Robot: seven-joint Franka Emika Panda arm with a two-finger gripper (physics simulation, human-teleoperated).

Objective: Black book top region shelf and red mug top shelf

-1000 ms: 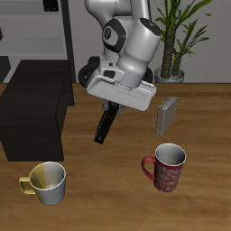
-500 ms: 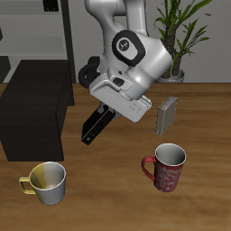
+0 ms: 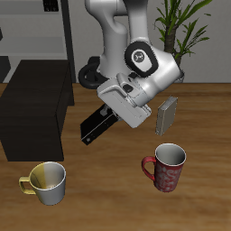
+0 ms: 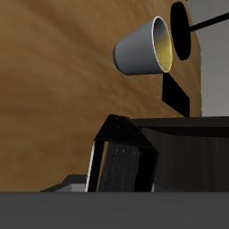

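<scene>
Tool (image 3: 110, 112) holds the black book (image 3: 97, 125) tilted, lifted off the counter (image 3: 108, 194), just beside the shelf (image 3: 34, 110) and lower than its top. Red mug (image 3: 165, 167) stands near the counter's front edge, apart. Yellow-and-white mug (image 3: 47, 181) and grey book (image 3: 167, 115) also present; wood-grain counter, plant (image 3: 183, 32) behind

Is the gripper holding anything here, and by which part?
Yes: the gripper holds the black book by its upper end, tilted, above the table.
</scene>
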